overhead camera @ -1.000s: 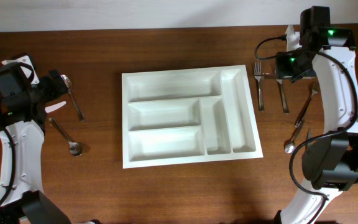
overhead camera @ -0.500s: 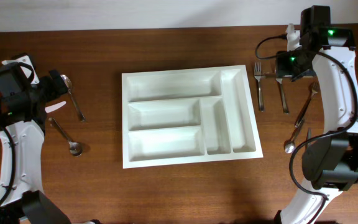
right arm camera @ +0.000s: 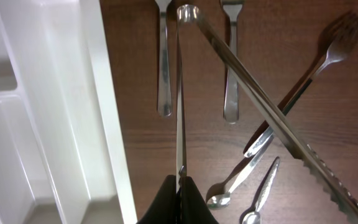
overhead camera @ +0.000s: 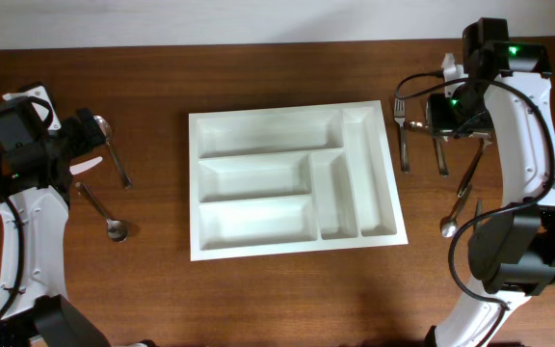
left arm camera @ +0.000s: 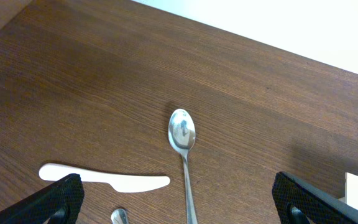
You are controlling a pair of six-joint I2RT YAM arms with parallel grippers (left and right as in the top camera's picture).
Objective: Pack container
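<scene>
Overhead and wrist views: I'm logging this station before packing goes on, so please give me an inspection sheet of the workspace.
Surface: brown wooden table, no spills seen.
Job's things: white tray, all five compartments empty; spoons and white knife left of it, forks right.
Clutter: nothing seen.
Grippers: left gripper open over the spoons; right gripper shut on tongs.
Cables: black cables on the arms, none on the tray.
Surroundings: pale surface beyond the table's far edge.

The left arm (overhead camera: 25, 217) and right arm (overhead camera: 526, 125) are white-shelled, with black joints and cables. A green light (overhead camera: 512, 50) glows right of the container (overhead camera: 258, 178).
</scene>
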